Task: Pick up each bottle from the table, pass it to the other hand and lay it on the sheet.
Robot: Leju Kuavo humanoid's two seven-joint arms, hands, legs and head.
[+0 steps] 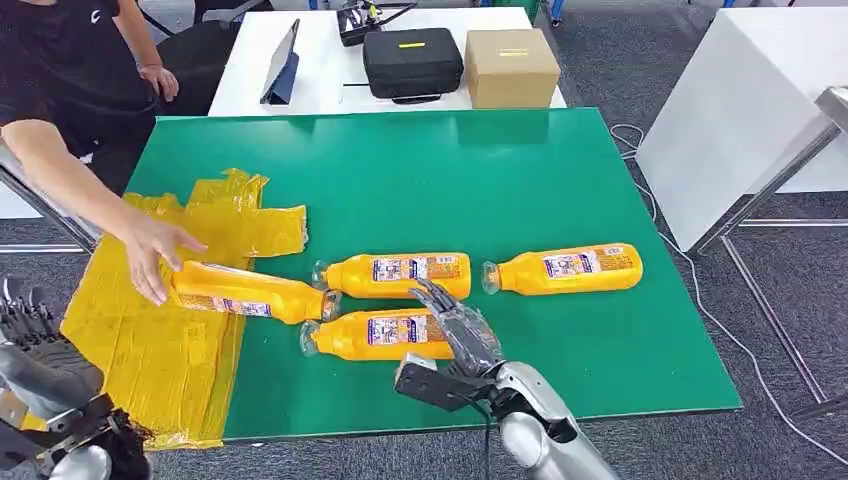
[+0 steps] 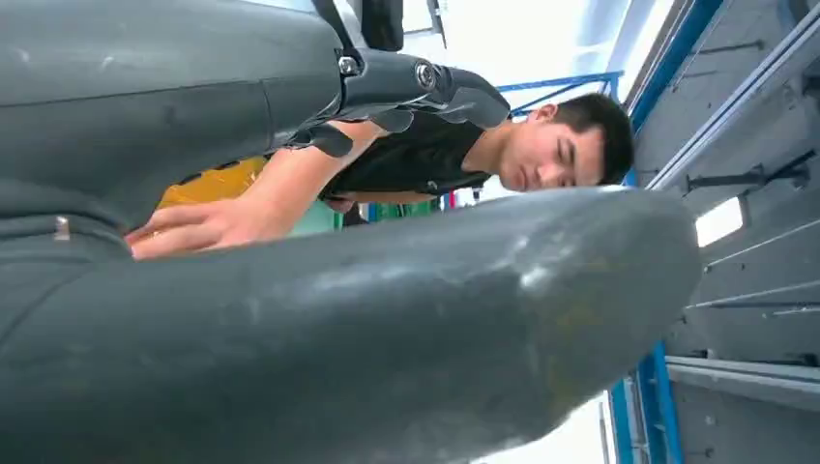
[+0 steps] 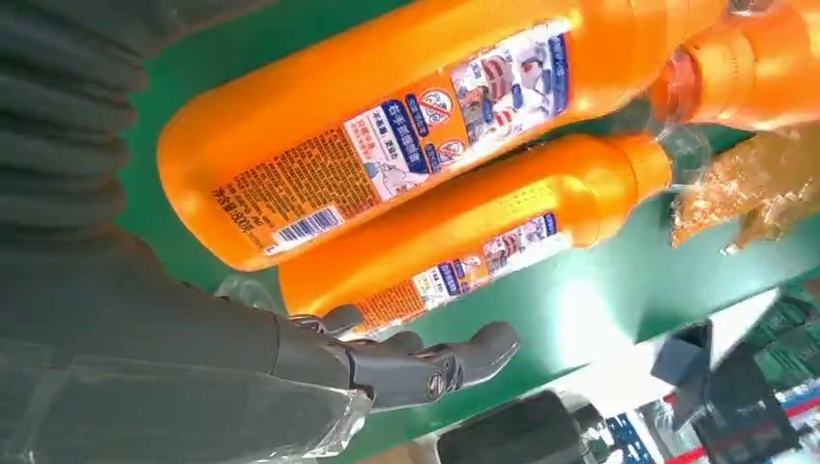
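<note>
Four orange bottles lie on the green table (image 1: 480, 170). One bottle (image 1: 245, 292) rests at the edge of the yellow sheet (image 1: 150, 350), and a person's hand (image 1: 150, 250) touches its base. Two more, the middle bottle (image 1: 400, 272) and the near bottle (image 1: 375, 335), lie side by side. A fourth bottle (image 1: 565, 268) lies to the right. My right hand (image 1: 455, 328) hovers at the near bottle's base end with fingers stretched and nothing held. In the right wrist view the near bottle (image 3: 387, 126) and middle bottle (image 3: 474, 242) lie past my fingers (image 3: 425, 367). My left hand (image 1: 30, 335) is raised beside the sheet, holding nothing.
A person in black (image 1: 60, 90) leans in at the far left. Behind the green table stands a white table (image 1: 320, 70) with a black case (image 1: 412, 62), a cardboard box (image 1: 511, 67) and a tablet (image 1: 282, 62). A white cabinet (image 1: 740, 120) stands to the right.
</note>
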